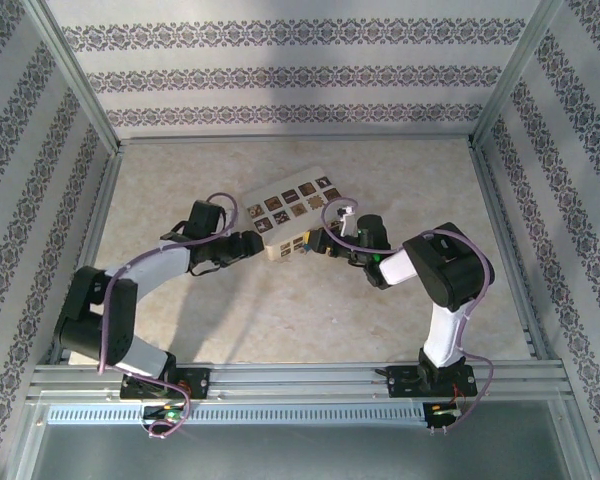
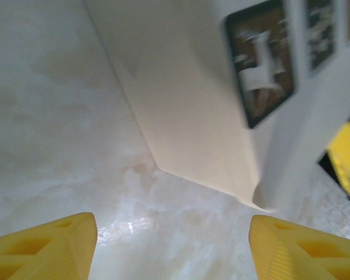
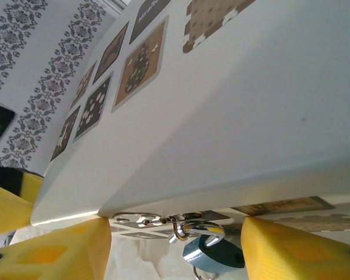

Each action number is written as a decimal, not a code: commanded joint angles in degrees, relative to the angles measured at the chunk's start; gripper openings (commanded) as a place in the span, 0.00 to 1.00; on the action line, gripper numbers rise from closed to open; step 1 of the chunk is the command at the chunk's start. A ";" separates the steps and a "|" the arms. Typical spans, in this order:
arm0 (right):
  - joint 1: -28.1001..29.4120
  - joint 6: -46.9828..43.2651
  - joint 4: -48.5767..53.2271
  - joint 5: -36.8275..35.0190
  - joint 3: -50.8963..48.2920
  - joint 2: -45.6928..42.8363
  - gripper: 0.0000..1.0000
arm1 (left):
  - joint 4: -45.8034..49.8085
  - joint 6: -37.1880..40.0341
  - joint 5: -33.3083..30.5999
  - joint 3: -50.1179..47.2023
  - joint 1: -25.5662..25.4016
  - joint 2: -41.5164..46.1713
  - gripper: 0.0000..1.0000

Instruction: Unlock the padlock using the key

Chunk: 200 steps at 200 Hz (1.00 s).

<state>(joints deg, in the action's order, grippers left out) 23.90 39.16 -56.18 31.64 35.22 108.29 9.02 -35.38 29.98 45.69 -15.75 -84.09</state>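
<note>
A white box [image 1: 290, 212] printed with dark picture squares lies in the middle of the table [image 1: 280, 320]. Both arms reach to its near side.

The left gripper [image 1: 257, 243] sits at the box's near left corner. In the left wrist view its yellow fingers [image 2: 46, 248] are spread wide with only bare tabletop between them, so it is released. The box corner is just ahead of it.

The right gripper [image 1: 329, 245] is at the near edge, right of the left one. In its wrist view the fingers [image 3: 297, 251] are also apart, grasping nothing. Between them a blue-green padlock [image 3: 182, 231] hangs under the box's edge, with a small ring below it. Shiny metal [image 3: 134, 220] lies beside the padlock.
</note>
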 commanded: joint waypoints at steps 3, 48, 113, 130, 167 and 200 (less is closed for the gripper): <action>0.80 0.22 -2.26 1.65 1.58 1.40 0.60 | 5.35 2.74 -2.09 4.23 0.00 3.99 0.70; 0.88 -0.45 -3.33 2.81 1.86 2.75 0.59 | 7.33 4.94 -0.92 13.12 0.19 0.84 0.68; 0.88 -1.34 -6.31 5.34 2.83 4.60 0.57 | 7.92 6.56 3.92 26.40 -0.93 -12.14 0.63; 0.88 -1.36 -6.47 5.62 3.16 5.04 0.57 | 8.12 6.91 4.38 28.72 -1.48 -15.07 0.63; 0.89 -1.10 -6.75 6.33 3.63 5.27 0.55 | 8.03 6.98 5.13 31.70 -2.18 -20.21 0.62; 1.05 -1.01 -6.57 6.69 3.58 5.49 0.52 | 8.38 7.40 4.50 33.05 -2.66 -23.00 0.62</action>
<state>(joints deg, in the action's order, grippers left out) 24.27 39.05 -59.83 36.56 37.65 112.81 15.35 -29.87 34.02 76.73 -17.67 -105.69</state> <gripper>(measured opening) 0.530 0.617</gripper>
